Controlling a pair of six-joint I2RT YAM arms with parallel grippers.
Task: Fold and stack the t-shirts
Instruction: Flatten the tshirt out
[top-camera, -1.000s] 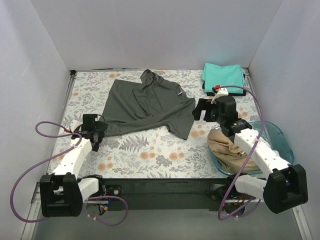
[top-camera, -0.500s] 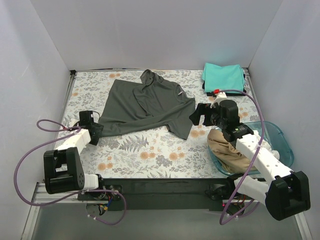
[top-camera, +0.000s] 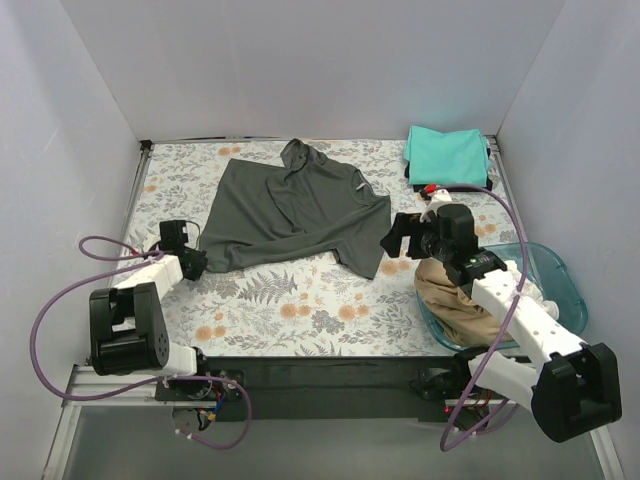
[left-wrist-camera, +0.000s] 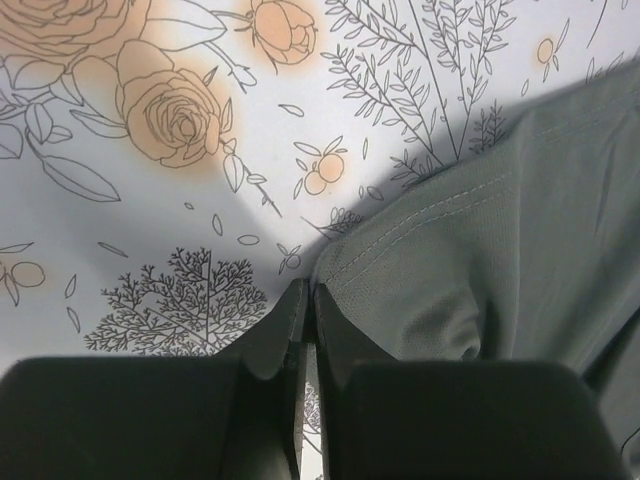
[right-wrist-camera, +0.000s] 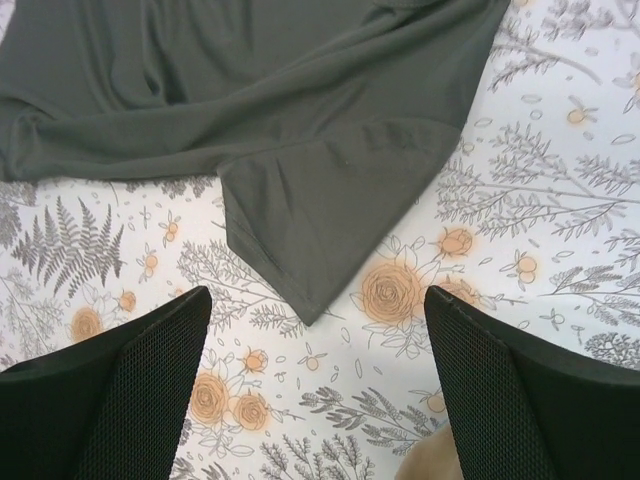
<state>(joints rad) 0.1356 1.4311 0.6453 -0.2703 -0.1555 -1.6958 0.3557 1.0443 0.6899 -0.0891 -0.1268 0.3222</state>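
A dark grey t-shirt (top-camera: 290, 210) lies spread out and rumpled on the flowered table. My left gripper (top-camera: 192, 262) sits low at its near left hem corner. In the left wrist view the left gripper (left-wrist-camera: 305, 295) is shut, its tips pinching the corner of the dark grey t-shirt (left-wrist-camera: 480, 260). My right gripper (top-camera: 400, 235) hovers open over the shirt's near right corner. In the right wrist view the pointed corner of that t-shirt (right-wrist-camera: 300, 120) lies between the wide-apart fingers of the right gripper (right-wrist-camera: 315, 300), untouched. A folded teal t-shirt (top-camera: 447, 155) rests at the back right.
A translucent blue basin (top-camera: 555, 275) stands at the right near edge with a crumpled tan t-shirt (top-camera: 455, 300) in it, close under my right arm. White walls close in the table on three sides. Purple cables loop beside both arm bases.
The left gripper has closed on the dark shirt's near left corner after dropping low toward the table. The right gripper has shifted slightly left, over the shirt's right corner, still open.
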